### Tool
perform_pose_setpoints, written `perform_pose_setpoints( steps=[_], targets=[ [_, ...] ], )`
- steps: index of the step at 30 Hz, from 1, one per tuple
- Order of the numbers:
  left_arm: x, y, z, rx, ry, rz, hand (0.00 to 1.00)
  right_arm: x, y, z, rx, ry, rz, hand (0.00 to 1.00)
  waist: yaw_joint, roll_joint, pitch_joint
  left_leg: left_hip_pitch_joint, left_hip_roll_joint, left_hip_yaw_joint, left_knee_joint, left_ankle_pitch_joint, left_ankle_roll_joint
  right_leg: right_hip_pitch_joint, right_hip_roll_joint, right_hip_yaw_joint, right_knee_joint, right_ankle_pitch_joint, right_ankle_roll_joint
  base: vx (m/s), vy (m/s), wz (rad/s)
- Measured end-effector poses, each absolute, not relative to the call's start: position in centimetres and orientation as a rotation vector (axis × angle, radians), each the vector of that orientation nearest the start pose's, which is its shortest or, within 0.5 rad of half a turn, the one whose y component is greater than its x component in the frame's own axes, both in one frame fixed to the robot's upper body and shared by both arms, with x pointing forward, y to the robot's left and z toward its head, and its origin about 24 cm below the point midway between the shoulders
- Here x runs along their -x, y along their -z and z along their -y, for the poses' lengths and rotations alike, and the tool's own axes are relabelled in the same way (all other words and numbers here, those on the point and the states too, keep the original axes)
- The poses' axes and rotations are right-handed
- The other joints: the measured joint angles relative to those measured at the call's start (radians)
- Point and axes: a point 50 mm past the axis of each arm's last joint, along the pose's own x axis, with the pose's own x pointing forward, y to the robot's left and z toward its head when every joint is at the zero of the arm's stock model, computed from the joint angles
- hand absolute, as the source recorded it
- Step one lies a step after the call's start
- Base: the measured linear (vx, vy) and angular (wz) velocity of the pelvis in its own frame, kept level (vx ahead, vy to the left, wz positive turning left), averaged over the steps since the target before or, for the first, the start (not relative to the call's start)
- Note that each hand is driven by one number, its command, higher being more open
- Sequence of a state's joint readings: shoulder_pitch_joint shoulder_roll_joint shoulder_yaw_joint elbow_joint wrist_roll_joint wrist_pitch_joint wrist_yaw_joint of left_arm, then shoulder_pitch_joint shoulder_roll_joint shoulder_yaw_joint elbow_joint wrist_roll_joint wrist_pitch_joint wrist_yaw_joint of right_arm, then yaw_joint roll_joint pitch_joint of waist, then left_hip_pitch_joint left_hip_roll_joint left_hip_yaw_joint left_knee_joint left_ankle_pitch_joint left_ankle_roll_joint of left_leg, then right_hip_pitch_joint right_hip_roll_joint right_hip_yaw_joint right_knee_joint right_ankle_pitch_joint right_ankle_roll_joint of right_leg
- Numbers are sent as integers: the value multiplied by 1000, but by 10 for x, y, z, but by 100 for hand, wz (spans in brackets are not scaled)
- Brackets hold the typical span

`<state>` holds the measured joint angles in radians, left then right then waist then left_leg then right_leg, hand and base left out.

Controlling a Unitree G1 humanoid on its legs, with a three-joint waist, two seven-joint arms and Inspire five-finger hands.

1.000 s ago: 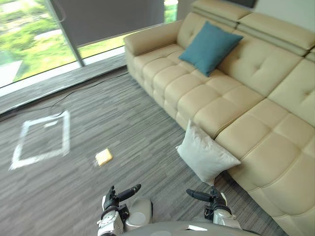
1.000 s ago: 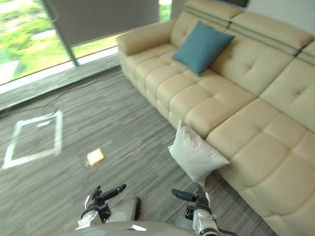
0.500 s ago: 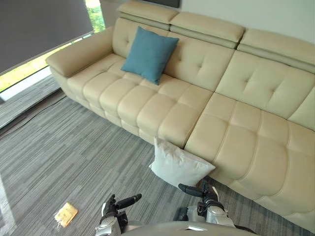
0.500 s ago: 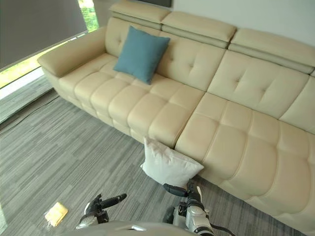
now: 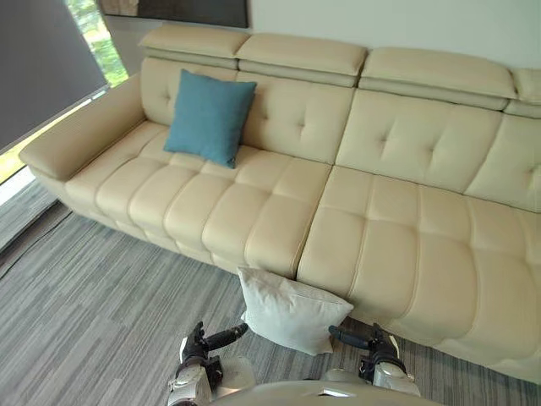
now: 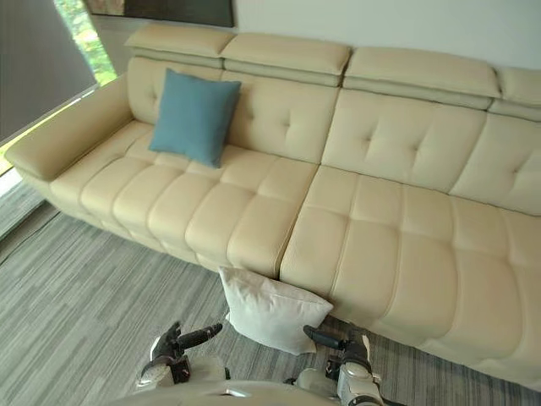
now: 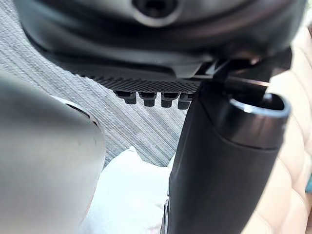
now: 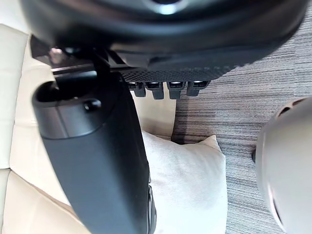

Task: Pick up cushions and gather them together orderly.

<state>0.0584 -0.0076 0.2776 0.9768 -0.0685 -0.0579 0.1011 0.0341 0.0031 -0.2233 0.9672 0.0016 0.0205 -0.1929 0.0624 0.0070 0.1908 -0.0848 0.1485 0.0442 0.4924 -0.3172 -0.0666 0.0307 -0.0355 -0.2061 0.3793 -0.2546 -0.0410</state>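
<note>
The white cushion [image 5: 287, 309] is seemingly being targeted, left hand [image 5: 205, 345] and right hand [image 5: 372, 345] being held spread, empty; a forward reach is needed.

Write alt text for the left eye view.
A white cushion leans against the front of a cream sofa on grey carpet, just beyond the robot's left hand and right hand, which hold nothing. A teal cushion stands against the sofa's backrest near its left end.

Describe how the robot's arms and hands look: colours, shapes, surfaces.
The left hand and right hand are dark, with slim fingers and a thick rounded thumb; the palm has a fine dotted texture. Silver-grey, smooth rounded arms lead to them.
</note>
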Motion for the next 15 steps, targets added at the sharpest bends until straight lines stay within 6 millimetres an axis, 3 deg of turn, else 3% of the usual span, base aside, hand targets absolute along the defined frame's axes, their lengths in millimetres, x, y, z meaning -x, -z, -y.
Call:
perform_pose_setpoints(
  steps=[2, 6, 8, 15],
  targets=[
    [-115, 153, -193, 141, -404, -982, 100, -119, 153, 190, -2, 390, -1044, 100, 3, 0, -12, 18, -20, -3, -49, 85, -20, -13, -15, 51, 34, -20, 37, 78, 229, -51],
    [-113, 154, -199, 101, -388, -997, 100, -114, 155, 184, -1, 371, -1059, 100, 3, -26, -31, 46, -47, 64, -72, 75, 2, -10, -39, 105, -7, -2, 71, 94, 192, -42],
    [-113, 154, -200, 93, -379, -1002, 100, -113, 155, 183, -1, 369, -1061, 100, 3, -27, -34, 51, -48, 77, -75, 74, 4, -7, -40, 118, -21, 4, 80, 72, 95, -27],
    [-112, 157, -193, 79, -343, -1022, 100, -109, 157, 191, 32, 377, -1076, 100, 0, -5, -37, 89, -36, 108, -118, 75, 4, 0, -30, 149, -37, 10, 83, 12, -7, -14]
  ],
)
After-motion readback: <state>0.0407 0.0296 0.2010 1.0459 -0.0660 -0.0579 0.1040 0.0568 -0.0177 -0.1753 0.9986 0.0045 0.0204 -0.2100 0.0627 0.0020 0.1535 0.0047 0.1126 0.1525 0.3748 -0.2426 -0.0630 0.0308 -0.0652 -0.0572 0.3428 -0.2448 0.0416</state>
